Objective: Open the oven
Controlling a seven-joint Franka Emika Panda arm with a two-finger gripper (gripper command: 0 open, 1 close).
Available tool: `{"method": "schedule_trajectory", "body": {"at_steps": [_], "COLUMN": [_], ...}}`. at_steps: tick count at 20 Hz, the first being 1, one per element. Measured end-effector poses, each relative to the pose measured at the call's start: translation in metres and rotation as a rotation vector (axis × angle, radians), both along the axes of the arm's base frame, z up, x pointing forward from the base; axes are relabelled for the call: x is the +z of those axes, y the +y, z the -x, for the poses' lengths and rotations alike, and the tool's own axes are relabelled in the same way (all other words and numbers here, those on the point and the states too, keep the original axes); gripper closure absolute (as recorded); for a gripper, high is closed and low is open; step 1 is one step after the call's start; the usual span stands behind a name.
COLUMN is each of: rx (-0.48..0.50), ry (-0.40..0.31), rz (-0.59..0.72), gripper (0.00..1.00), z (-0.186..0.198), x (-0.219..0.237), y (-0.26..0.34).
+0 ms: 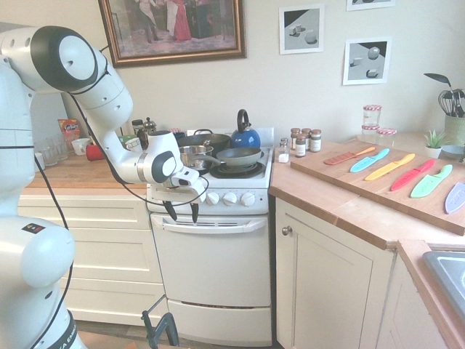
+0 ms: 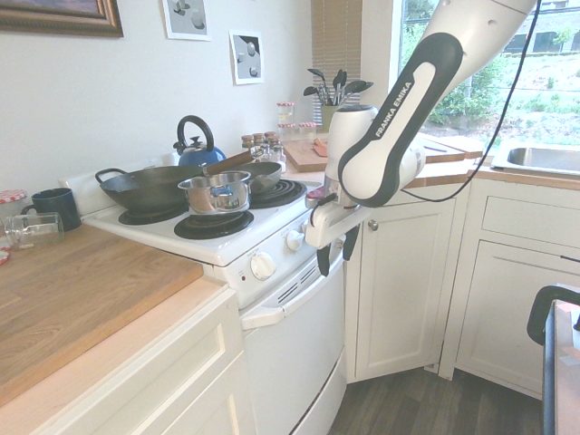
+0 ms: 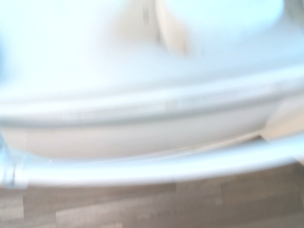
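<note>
The white electric oven (image 1: pixel 212 265) stood between a wood-topped run of cream drawers (image 1: pixel 109 254) and an angled cream cupboard (image 1: pixel 327 291), its door closed. Four coil burners were set in its white top; a black wok (image 2: pixel 149 190), a stainless steel saucepan (image 2: pixel 216 194), a grey frying pan (image 1: pixel 238 157) and a blue kettle (image 1: pixel 245 139) stood there. The gripper (image 1: pixel 182 218) hung just in front of the door's white bar handle (image 1: pixel 211 227), its two dark fingers pointing down and parted, grasping nothing; whether they touched the handle could not be told.

On the wooden counter (image 1: pixel 330 203) right of the oven in the first exterior view, a wooden board (image 1: pixel 385 185) bore a row of coloured knives (image 1: pixel 391 167), with spice jars (image 1: pixel 314 140) near its edge. A gold-framed painting (image 1: pixel 174 29) and small grey prints (image 1: pixel 301 30) hung on the pale wall. A window (image 2: pixel 498 91) showed greenery, and the floor (image 2: pixel 417 403) was dark wood planking.

"FRANKA EMIKA" ran along the arm (image 2: pixel 399 118); the jar labels were too small to read.
</note>
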State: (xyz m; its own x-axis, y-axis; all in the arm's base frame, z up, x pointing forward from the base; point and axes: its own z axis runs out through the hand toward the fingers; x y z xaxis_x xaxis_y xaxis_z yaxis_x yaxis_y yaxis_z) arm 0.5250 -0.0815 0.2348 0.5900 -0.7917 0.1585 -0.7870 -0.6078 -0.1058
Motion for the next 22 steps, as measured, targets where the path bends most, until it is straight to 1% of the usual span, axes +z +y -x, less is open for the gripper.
{"method": "schedule_trajectory", "body": {"at_steps": [4, 8, 12, 15, 22], "rx": [0.03, 0.066, 0.117, 0.14, 0.175], "ry": [-0.029, -0.033, -0.018, -0.045, -0.076], "rz": [-0.002, -0.007, -0.006, -0.003, -0.011], "gripper": [0.0, 0.0, 0.0, 0.0, 0.0], "z": [-0.025, -0.042, -0.043, -0.044, -0.041], "x": [-0.012, -0.024, -0.046, -0.059, -0.084], "y": [-0.008, -0.007, 0.003, 0.001, -0.01]}}
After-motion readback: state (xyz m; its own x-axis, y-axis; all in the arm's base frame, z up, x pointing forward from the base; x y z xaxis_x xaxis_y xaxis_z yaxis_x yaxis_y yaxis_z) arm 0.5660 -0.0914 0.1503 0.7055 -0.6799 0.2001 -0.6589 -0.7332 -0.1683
